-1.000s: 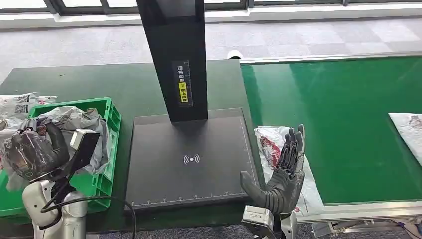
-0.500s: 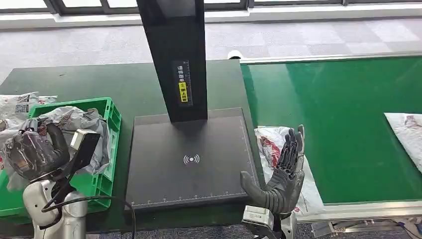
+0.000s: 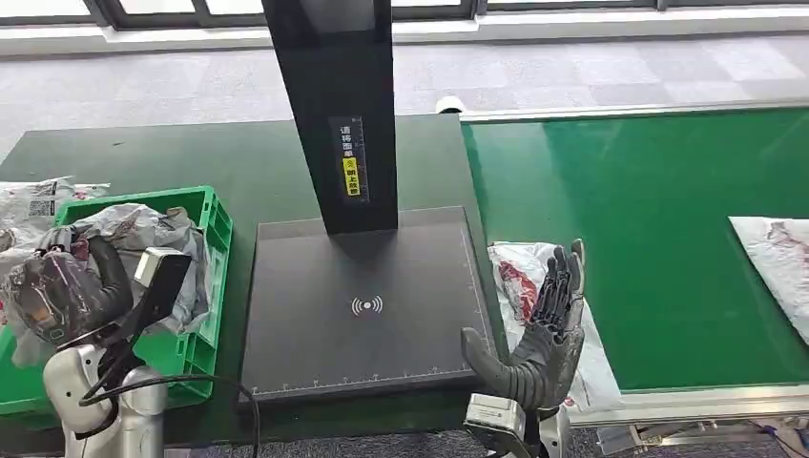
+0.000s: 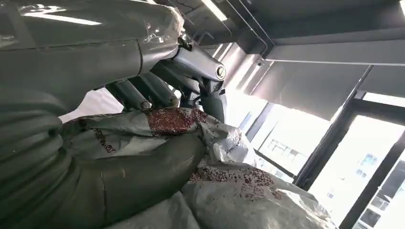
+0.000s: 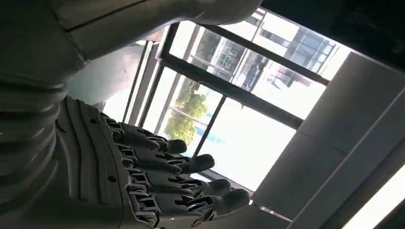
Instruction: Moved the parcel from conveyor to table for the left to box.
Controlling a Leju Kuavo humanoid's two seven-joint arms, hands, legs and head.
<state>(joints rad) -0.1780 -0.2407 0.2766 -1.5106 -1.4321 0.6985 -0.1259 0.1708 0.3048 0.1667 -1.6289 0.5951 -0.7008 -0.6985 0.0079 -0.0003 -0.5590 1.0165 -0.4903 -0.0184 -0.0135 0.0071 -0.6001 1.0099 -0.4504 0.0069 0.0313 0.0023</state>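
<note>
A white parcel with red print lies at the near left corner of the green conveyor belt. My right hand stands over its near end, open, fingers straight and spread, holding nothing. My left hand is curled over the grey parcels heaped in the green crate. In the left wrist view its thumb and fingers clasp a crumpled grey parcel with red speckles. A second white parcel rides the belt at the far right.
A black scanner base plate with a tall black column sits on the dark table between the crate and the belt. More bagged parcels lie on the table left of the crate. The conveyor's metal rail runs along the near edge.
The white parcel at the far right of the belt has drifted a little to the left. Both hands have stayed almost still.
</note>
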